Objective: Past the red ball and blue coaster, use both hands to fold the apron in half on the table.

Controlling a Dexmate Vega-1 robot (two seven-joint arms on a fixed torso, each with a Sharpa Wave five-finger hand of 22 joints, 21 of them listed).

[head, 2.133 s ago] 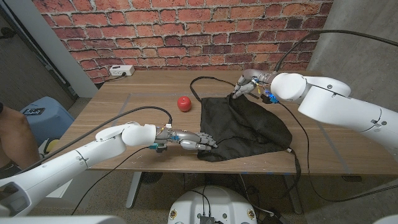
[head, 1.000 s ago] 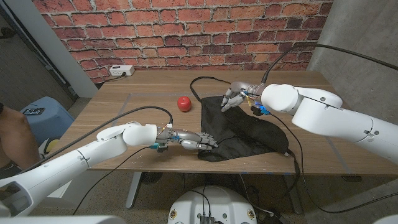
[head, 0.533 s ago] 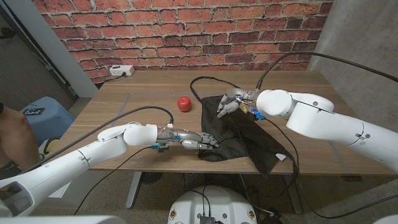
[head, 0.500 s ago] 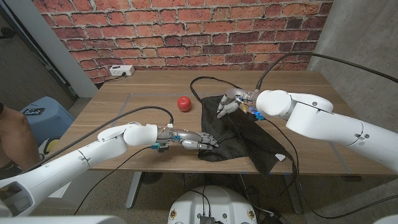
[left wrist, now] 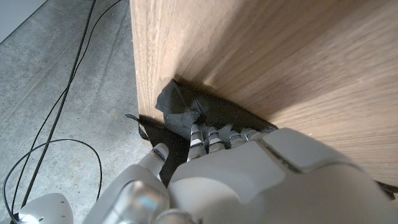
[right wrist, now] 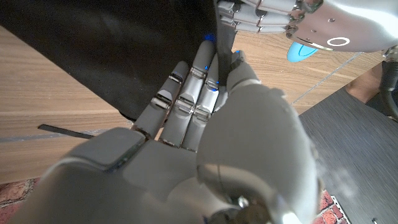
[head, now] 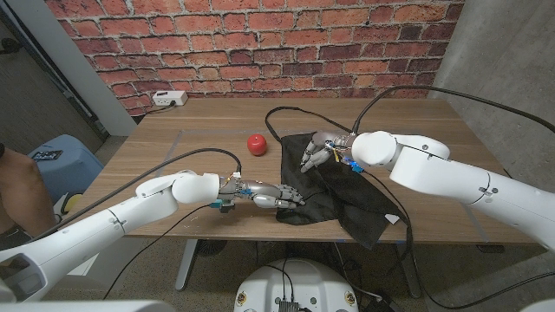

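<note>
The black apron (head: 347, 186) lies crumpled right of the table's middle, and one corner (head: 371, 232) hangs over the front edge. My right hand (head: 318, 152) is above the apron's far part, pinching a fold of cloth (right wrist: 219, 43) between thumb and fingers. At the apron's near-left corner my left hand (head: 276, 197) rests on the cloth. The left wrist view shows its fingers (left wrist: 205, 134) on that corner (left wrist: 180, 112) at the table edge. The red ball (head: 256, 144) sits left of the apron, apart from both hands.
A black apron strap (head: 279, 114) loops over the far table. A white power strip (head: 169, 98) lies at the far left by the brick wall. Left of the table are a blue stool (head: 50, 158) and a person (head: 16, 186). Cables trail from both arms.
My right hand has moved left and nearer with its fold, pulling the apron's right side over. A corner of cloth now hangs off the front edge. The left hand has stayed put.
</note>
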